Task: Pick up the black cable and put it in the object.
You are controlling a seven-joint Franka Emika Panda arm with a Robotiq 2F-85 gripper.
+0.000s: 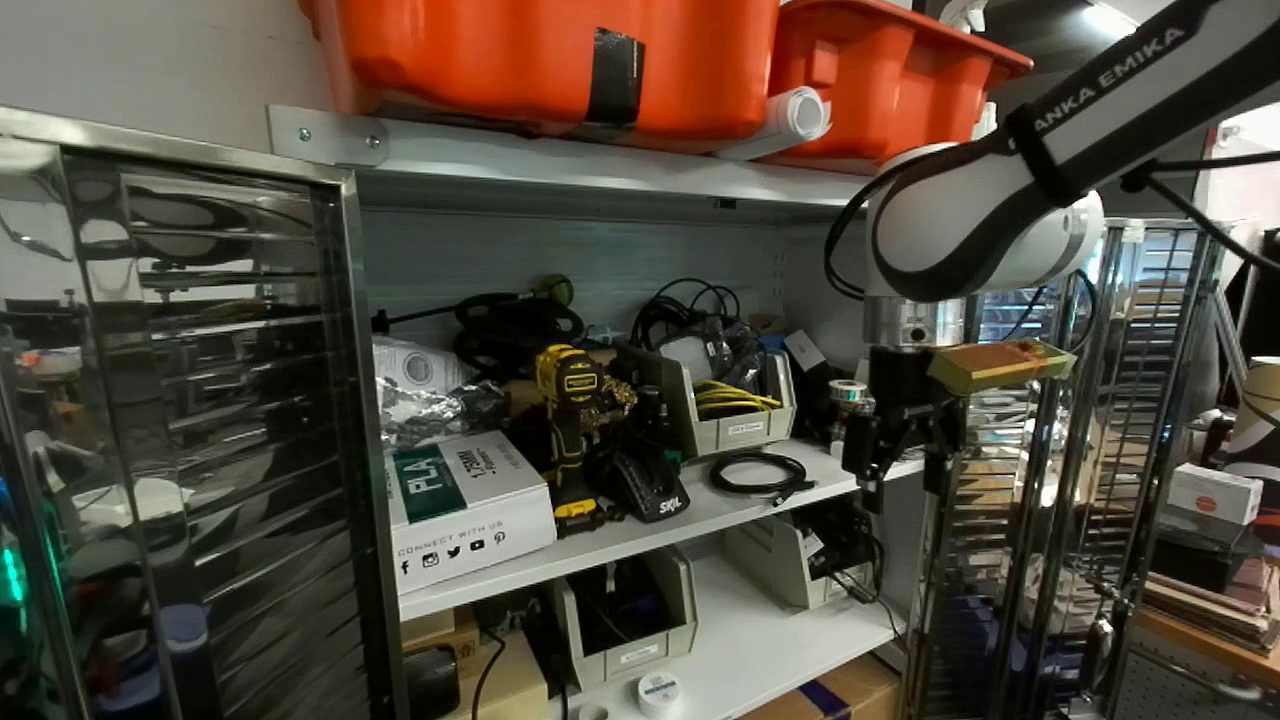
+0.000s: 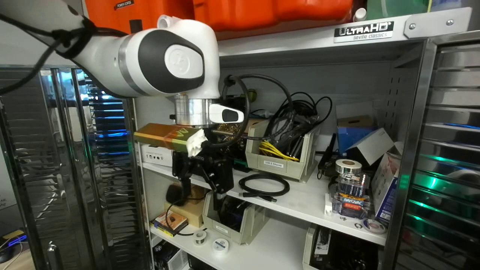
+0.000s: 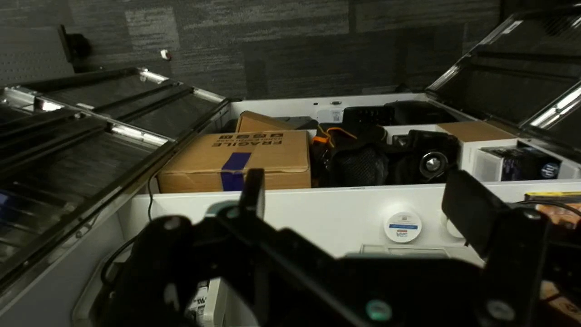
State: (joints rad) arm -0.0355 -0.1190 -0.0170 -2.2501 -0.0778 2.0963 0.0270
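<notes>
The black cable lies coiled near the front edge of the white middle shelf in both exterior views [image 1: 750, 489] [image 2: 266, 194]. Its plug ends point toward the edge. A grey bin [image 1: 745, 431] stands just behind the cable and holds yellow and black cables; it also shows in an exterior view [image 2: 273, 165]. My gripper [image 1: 903, 488] points down in front of the shelf, apart from the cable; it also shows in an exterior view [image 2: 202, 198]. In the wrist view my gripper [image 3: 356, 190] is open with nothing between its fingers. The cable is not visible in the wrist view.
A yellow drill [image 1: 570, 400], a SKIL charger [image 1: 650, 495] and a PLA box [image 1: 470, 510] stand on the middle shelf. A battery jar [image 2: 352, 198] stands at its other end. Orange bins [image 1: 560, 60] sit on the shelf above. Another grey bin [image 2: 228, 232] is below.
</notes>
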